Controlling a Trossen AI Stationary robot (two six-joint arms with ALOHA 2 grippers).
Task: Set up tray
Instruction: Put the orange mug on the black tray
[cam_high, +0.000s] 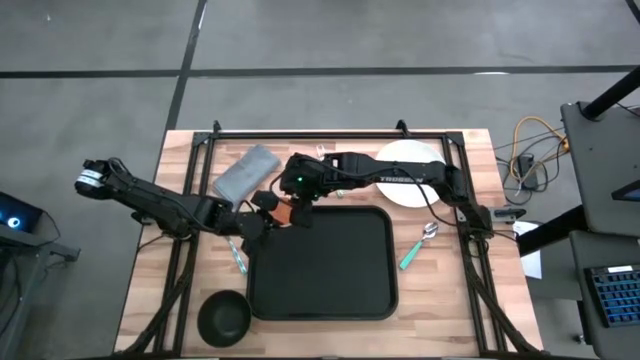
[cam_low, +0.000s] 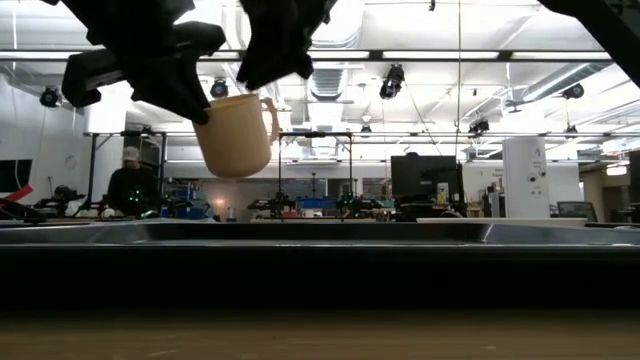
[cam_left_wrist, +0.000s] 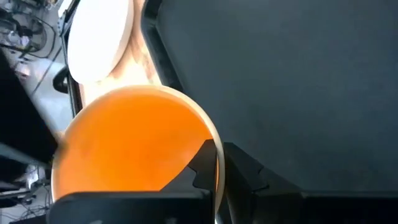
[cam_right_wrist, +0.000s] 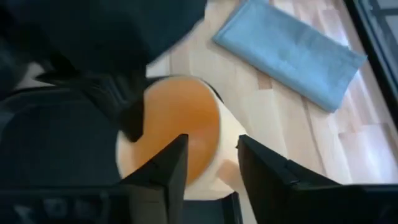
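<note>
One jaw, the left (cam_high: 262, 207), clamps one cup (cam_low: 237, 133) above one tray (cam_high: 322, 262).

The wooden table (cam_high: 440, 300) bears the black tray (cam_high: 322, 265), plate (cam_high: 408, 173), napkin (cam_high: 245, 172), bowl (cam_high: 223, 316) and spoon (cam_high: 417, 246).

Even, soft light falls from overhead on the counter (cam_high: 440, 300), with only faint shadows. In the low view, bright ceiling strip lights (cam_low: 440, 55) backlight the scene, leaving both arms as dark silhouettes and the tray (cam_low: 320, 235) rim nearly black. In the wrist views the cup (cam_left_wrist: 130, 143) is close, blurred and glowing orange inside; the napkin (cam_right_wrist: 289, 53) is soft too.
</note>
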